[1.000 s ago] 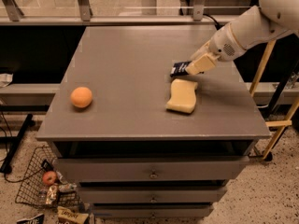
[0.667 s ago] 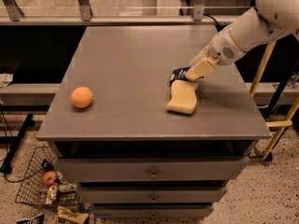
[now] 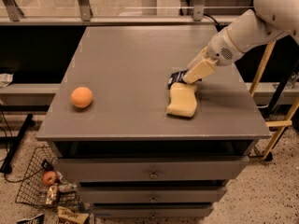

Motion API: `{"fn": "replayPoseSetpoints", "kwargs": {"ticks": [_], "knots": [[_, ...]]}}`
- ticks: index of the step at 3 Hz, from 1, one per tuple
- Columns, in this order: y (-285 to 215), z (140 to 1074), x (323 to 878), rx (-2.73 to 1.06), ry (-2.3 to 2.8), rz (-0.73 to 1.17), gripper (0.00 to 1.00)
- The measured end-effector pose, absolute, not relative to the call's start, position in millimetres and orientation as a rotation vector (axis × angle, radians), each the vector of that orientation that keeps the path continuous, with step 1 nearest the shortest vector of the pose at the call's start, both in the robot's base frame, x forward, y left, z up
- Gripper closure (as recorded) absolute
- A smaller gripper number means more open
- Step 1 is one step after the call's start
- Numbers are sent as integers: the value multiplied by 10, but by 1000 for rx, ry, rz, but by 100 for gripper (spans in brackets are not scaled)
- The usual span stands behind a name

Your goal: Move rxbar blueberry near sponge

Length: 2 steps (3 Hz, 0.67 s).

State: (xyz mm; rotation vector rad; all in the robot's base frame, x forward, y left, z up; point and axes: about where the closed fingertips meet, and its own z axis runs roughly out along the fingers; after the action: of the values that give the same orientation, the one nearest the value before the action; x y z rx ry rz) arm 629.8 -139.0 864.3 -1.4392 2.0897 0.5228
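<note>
So the rxbar blueberry (image 3: 176, 77) is seen at the right side of the grey surface (image 3: 126, 59), with its near end touching or just about touching the far edge of the sponge (image 3: 183, 101). Only the right part of the bar is hidden under the gripper (image 3: 195, 73), which is angled down onto it from the right. Whether the bar is clamped or already let go honestly can't be told from this angle.

The task looks basically finished, so the pull-away is probably where things could get messed up. If the wrapper is caught when the gripper is lifted, the bar could be dragged back off with it. If the gripper is swung low toward the front, the sponge could be clipped and shoved toward the near edge, which isn't far from it. The bar could also get nudged up onto the sponge if it's pushed any further.

Elsewhere, a round orange (image 3: 81, 97) is parked well apart on the left, so nothing is blocked by it. Down on the floor at the left, a wire basket (image 3: 28, 190) is seen with an apple (image 3: 49, 177) and some wrappers in it.
</note>
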Motion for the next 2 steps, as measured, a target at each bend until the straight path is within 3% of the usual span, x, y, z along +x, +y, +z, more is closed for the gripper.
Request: {"fn": "replayPoseSetpoints", "kwargs": {"ticks": [1, 2], "knots": [[-1369, 8623, 6302, -1443, 2090, 527, 12], [-1350, 8605, 6306, -1446, 2090, 531, 0]]}}
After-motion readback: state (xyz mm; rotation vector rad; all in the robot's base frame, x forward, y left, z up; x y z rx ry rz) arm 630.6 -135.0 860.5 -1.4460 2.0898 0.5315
